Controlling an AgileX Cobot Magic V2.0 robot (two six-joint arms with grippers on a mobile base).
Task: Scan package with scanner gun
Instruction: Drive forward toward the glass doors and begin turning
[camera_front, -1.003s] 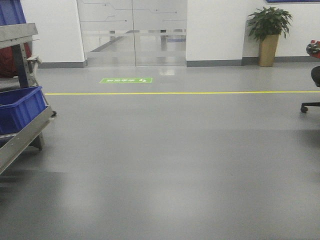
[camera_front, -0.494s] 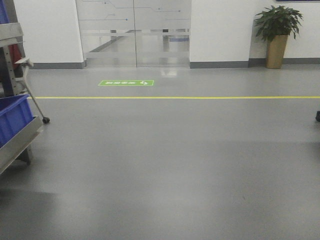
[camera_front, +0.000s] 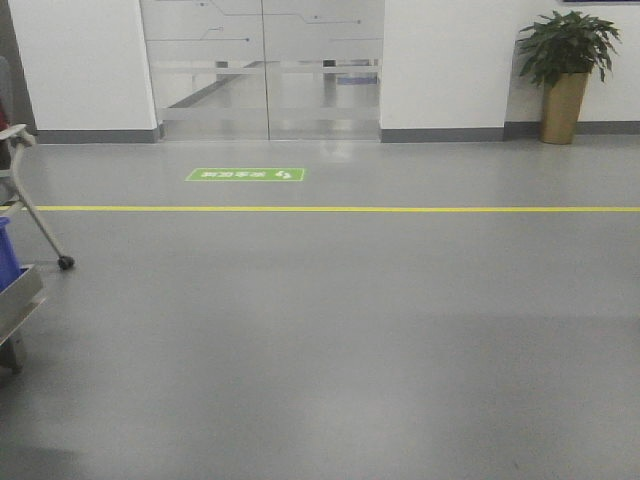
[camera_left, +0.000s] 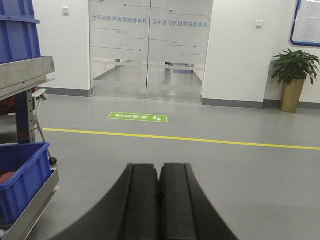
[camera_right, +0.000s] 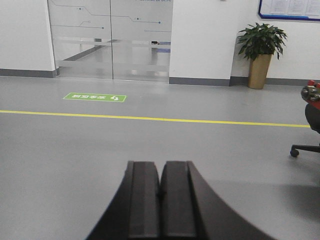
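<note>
Our left gripper (camera_left: 159, 170) has its two black fingers pressed flat together along one seam, with nothing between them. Our right gripper (camera_right: 161, 169) is closed the same way and also holds nothing. Neither the package nor the scanner gun shows in any of our views, so we cannot tell where they lie, which way they point or how they look. Ahead of both closed jaws stretches grey floor (camera_front: 330, 350). Farther ahead a yellow line (camera_left: 200, 140) runs across from left to right. Beyond it a green sign (camera_left: 137, 117) lies flat on the floor, and past that stand frosted glass doors (camera_left: 150, 55) in a white wall. Ahead and to the right of the jaws a plant (camera_left: 292, 75) stands in a tall pot against that wall. Just left of our left jaws a blue bin (camera_left: 22, 175) sits on a metal rack (camera_left: 25, 75). Right of our right jaws, at the frame edge, we see part of a black chair (camera_right: 314, 117) on casters
</note>
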